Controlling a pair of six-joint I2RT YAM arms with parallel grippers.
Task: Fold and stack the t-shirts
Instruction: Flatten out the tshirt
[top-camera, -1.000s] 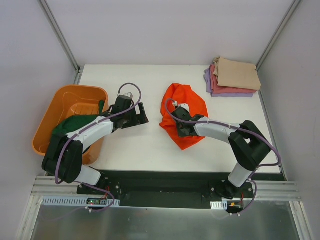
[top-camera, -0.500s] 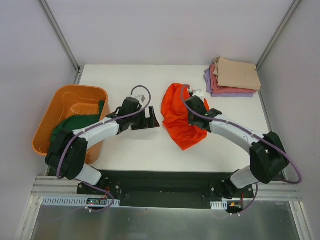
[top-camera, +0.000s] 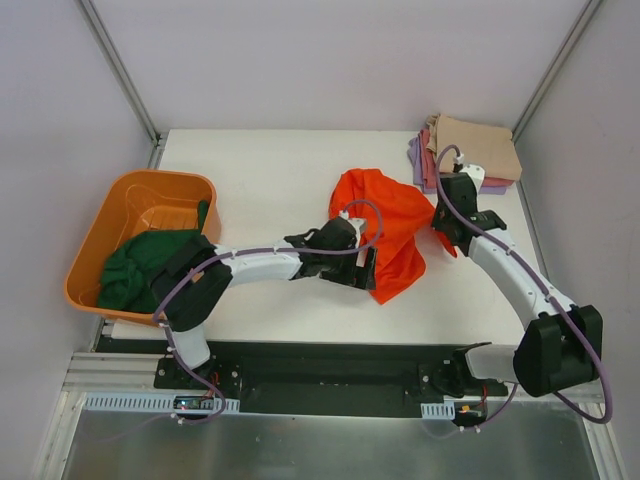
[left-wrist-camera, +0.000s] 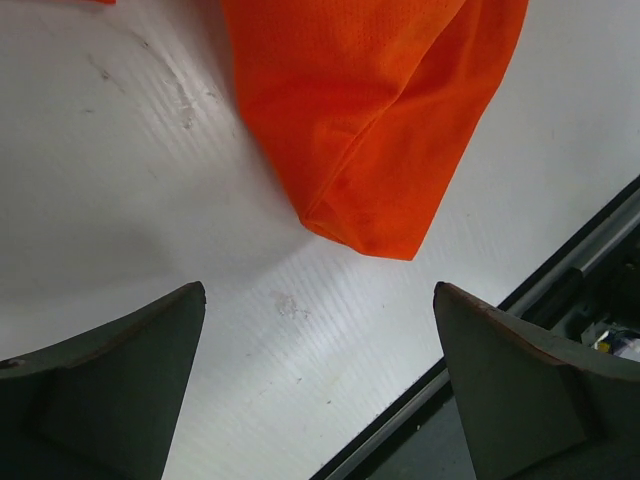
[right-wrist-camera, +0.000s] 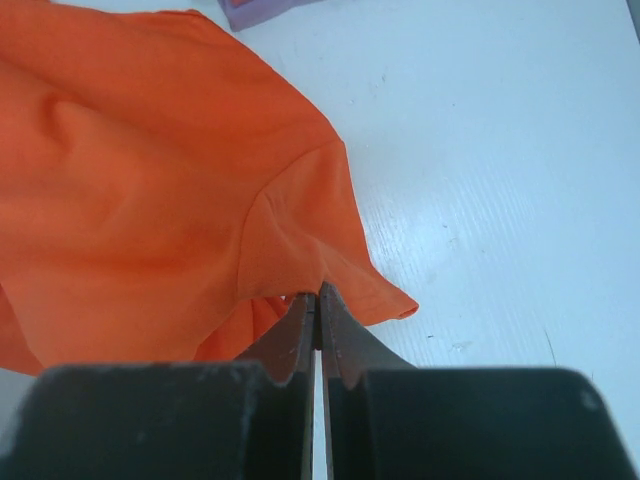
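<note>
The bright orange t-shirt (top-camera: 385, 225) lies crumpled mid-table, stretched toward the right. My right gripper (top-camera: 444, 228) is shut on its right edge; in the right wrist view the fingertips (right-wrist-camera: 320, 296) pinch a fold of the orange t-shirt (right-wrist-camera: 150, 200) by a sleeve seam. My left gripper (top-camera: 366, 270) hovers open at the shirt's near end. The left wrist view shows that gripper (left-wrist-camera: 318, 290) with bare table between its fingers and the orange t-shirt's (left-wrist-camera: 380, 120) lower corner just ahead, not touched. A dark green t-shirt (top-camera: 140, 265) lies in the tub. Tan, pink-red and lavender t-shirts (top-camera: 470, 150) lie folded in a stack at the back right.
The rigid orange tub (top-camera: 140, 215) stands at the table's left edge. The stack sits close behind my right wrist. The table's black front rail (left-wrist-camera: 560, 290) runs just beyond the left gripper. A lavender corner (right-wrist-camera: 260, 10) shows at the top of the right wrist view.
My right gripper shut on the orange shirt and pulled its edge right and back, spreading the cloth. My left arm swung right from beside the tub to the shirt's near end, still open.
</note>
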